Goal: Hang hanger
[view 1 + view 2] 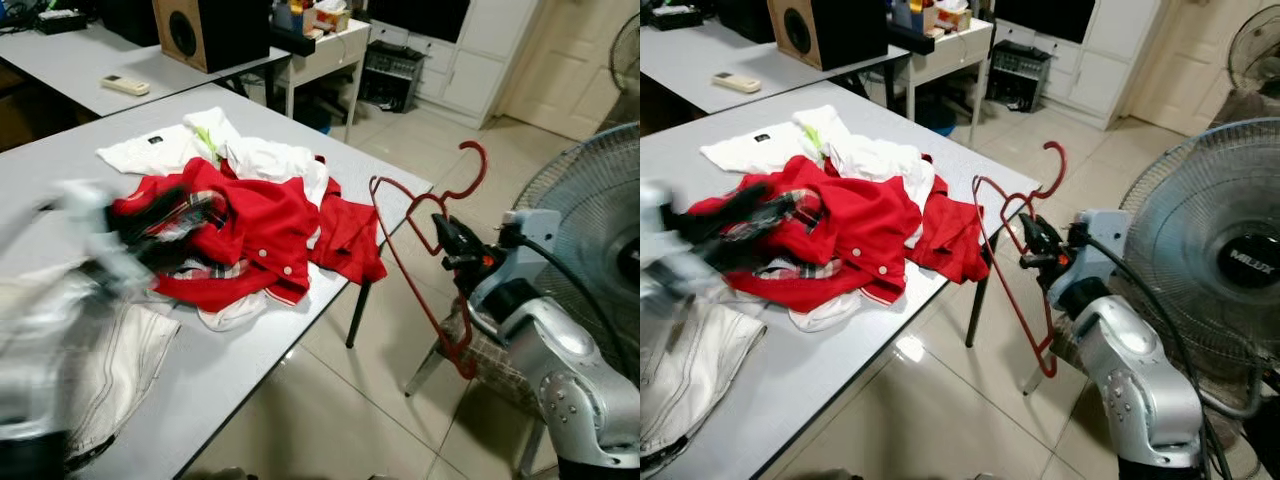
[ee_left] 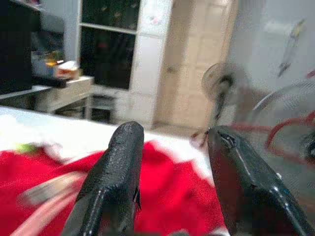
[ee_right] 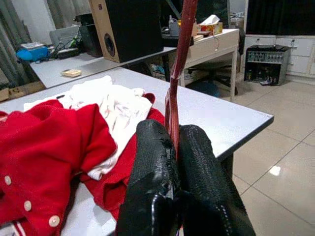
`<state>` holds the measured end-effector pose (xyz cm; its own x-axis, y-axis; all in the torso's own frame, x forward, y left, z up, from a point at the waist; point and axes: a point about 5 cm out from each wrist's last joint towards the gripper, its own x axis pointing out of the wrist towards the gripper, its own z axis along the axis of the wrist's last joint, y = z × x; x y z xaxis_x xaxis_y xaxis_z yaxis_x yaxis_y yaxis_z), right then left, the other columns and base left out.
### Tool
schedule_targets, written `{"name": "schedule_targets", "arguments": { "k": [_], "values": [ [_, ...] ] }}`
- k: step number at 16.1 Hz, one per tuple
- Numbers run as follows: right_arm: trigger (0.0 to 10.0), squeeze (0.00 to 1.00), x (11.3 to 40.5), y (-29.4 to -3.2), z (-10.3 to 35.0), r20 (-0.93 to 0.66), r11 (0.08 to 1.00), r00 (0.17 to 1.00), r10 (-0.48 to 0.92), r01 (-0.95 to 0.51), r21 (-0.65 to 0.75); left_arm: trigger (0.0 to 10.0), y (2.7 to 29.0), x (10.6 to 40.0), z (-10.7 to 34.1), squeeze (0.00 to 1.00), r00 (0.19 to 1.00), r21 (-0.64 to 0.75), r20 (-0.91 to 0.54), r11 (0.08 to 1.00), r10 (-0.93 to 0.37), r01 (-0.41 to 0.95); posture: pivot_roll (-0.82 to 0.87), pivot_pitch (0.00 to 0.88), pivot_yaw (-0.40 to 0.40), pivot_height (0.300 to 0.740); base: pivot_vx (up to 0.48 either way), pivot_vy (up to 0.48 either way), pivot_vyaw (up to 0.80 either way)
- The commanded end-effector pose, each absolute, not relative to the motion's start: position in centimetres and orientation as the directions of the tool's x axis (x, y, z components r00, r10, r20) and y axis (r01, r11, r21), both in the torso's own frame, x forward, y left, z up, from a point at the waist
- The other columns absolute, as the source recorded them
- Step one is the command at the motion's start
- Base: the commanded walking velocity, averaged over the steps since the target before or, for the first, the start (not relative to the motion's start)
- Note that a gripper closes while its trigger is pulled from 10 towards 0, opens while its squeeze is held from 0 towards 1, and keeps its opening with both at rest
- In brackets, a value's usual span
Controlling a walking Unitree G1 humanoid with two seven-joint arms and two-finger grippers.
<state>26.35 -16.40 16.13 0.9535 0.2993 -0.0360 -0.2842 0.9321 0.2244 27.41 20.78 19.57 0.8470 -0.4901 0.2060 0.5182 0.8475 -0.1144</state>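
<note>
Hanger (image 1: 425, 255), red wire type, is held off the table's right edge, at about three o'clock from the clothing pile, hook uppermost and frame tilted, its lower end down beside the fan base.

Left gripper (image 1: 165, 235): heavily blurred in the head views, over the left part of the red garment (image 1: 250, 240) at roughly nine o'clock in the scene. The wrist view shows its two black fingers (image 2: 115, 182) standing apart with a wide gap and nothing between them; red cloth lies below.

Table (image 1: 330, 130): grey top. A pale garment with dark stitching (image 1: 120, 365) lies at seven o'clock near the front edge. The red garment, with white buttons and striped trim, sits mid-table, bunched. White clothing (image 1: 170, 145) lies behind it at eleven o'clock, partly under the red. A second red piece (image 1: 350, 240) drapes over the right edge.

Right gripper (image 1: 450, 245): at three o'clock, off the table over the tiled floor (image 1: 330, 410). The wrist view shows its fingers (image 3: 152, 162) pressed together on the hanger's wire.

Fan (image 1: 1215, 250): a standing fan with a wire cage at four o'clock, just behind the right arm. Whether the hanger's lower end touches it cannot be determined.

Background, twelve o'clock: a second table carrying a speaker (image 1: 205, 30) and what appears to be a remote control (image 1: 125, 85).
</note>
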Motion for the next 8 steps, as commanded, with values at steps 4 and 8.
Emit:
{"name": "schedule_targets", "arguments": {
  "k": [4,8],
  "values": [
    [10.0,0.0,26.9,-16.7,17.1,0.022,0.961,0.968,0.25,-0.251,0.113,10.0,19.1,28.3,19.1,0.0,0.894,-0.031,0.155,0.902,-0.421,0.43,-0.1,0.0,-0.042,0.74,0.0,-0.12,0.3],
    [10.0,0.0,26.8,-17.0,16.7,0.008,0.963,0.965,0.26,-0.26,0.072,10.0,17.5,28.0,17.6,0.0,0.915,0.049,0.096,0.92,-0.391,0.388,-0.1,0.0,-0.035,0.74,0.0,-0.48,0.8]
  ]
}}
